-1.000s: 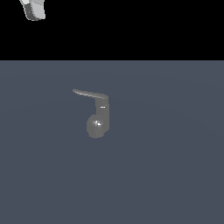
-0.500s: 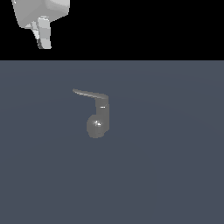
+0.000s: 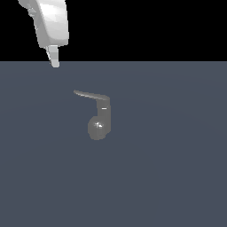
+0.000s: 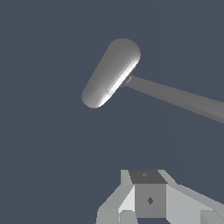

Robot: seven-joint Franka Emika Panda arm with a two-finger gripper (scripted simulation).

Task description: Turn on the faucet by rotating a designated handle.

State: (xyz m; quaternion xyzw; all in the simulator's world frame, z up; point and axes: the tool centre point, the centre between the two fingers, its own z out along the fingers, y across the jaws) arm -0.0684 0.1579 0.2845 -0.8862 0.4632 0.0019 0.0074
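Note:
The faucet (image 3: 100, 120) is a small glossy grey fixture standing on the dark grey floor (image 3: 177, 168) in the middle of the exterior view. Its handle (image 3: 90, 94) is a thin tapering lever jutting from the post's top toward the exterior view's left. My gripper (image 3: 54, 60) hangs high at the upper left, above and beyond the handle's tip, touching nothing. Its fingers look pressed together and hold nothing. In the wrist view the faucet's rounded body (image 4: 111, 72) and the handle (image 4: 175, 96) lie ahead of the gripper (image 4: 146, 199).
The white arm (image 3: 51, 22) comes down from the top left of the exterior view. Only the flat grey floor surrounds the faucet, with a black background beyond its far edge.
The arm has come down and moved toward the exterior view's right, bringing the gripper closer to the handle's tip. The faucet and handle have not moved.

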